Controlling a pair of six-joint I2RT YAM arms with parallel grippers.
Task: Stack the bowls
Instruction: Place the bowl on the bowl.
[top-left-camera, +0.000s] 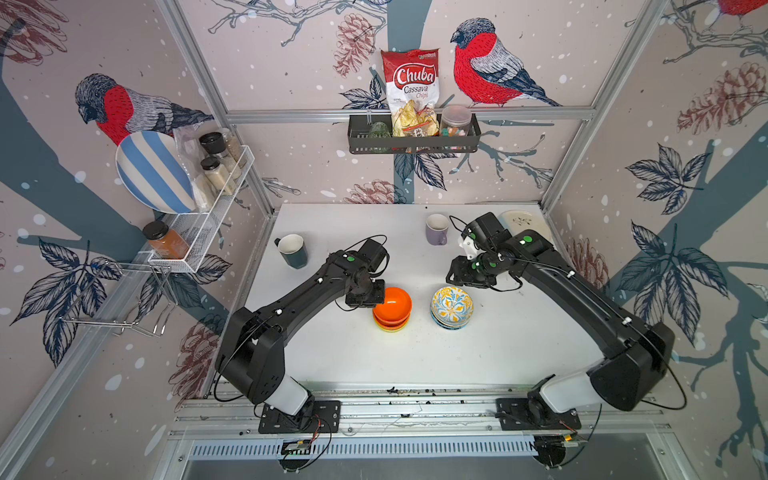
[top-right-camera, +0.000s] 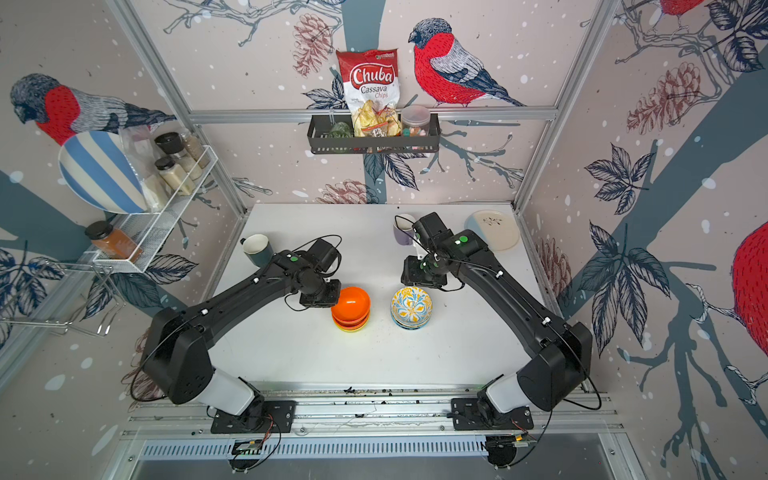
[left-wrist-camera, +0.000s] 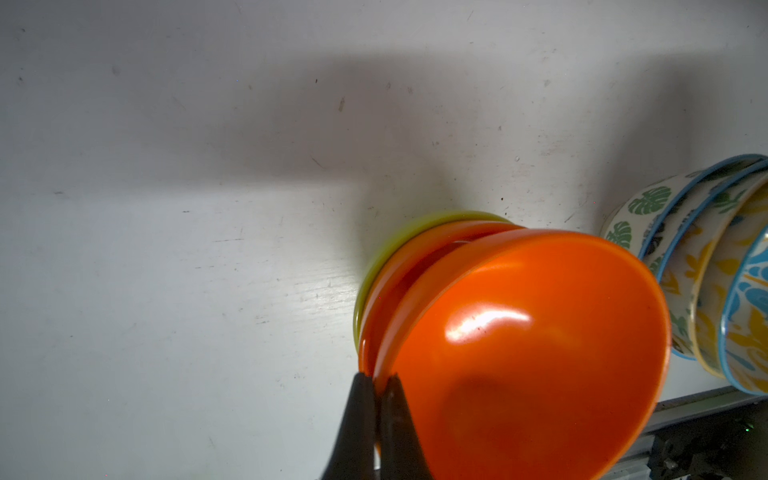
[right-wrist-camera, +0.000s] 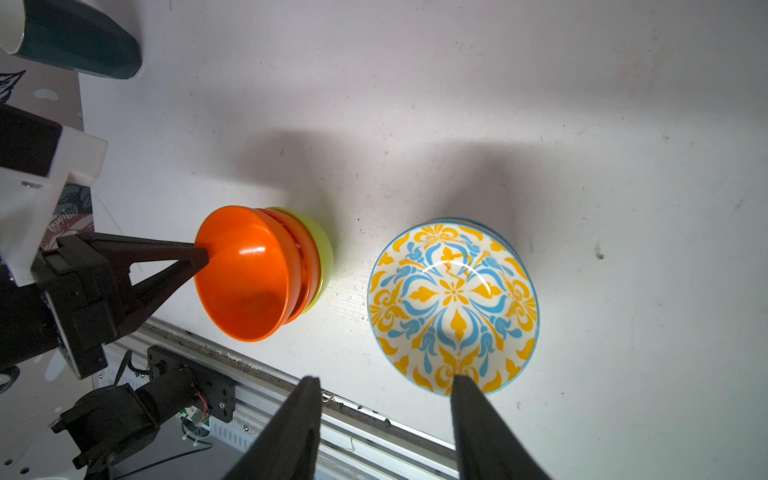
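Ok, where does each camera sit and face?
Top views: overhead, looking down on the table; both arms show.
Left wrist: looks past the left gripper, fingers shut on the rim of the top orange bowl.
Right wrist: looks down past the right gripper, fingers open, at the floral bowl.
Shared: both wrist views show both bowls.

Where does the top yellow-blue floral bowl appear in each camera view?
Top view: floral bowl just below centre.
Top view: again just below centre.
Left wrist: cut off at the frame edge.
Right wrist: whole, mid-frame.
Landmark: the top orange bowl beside it, in all four views.
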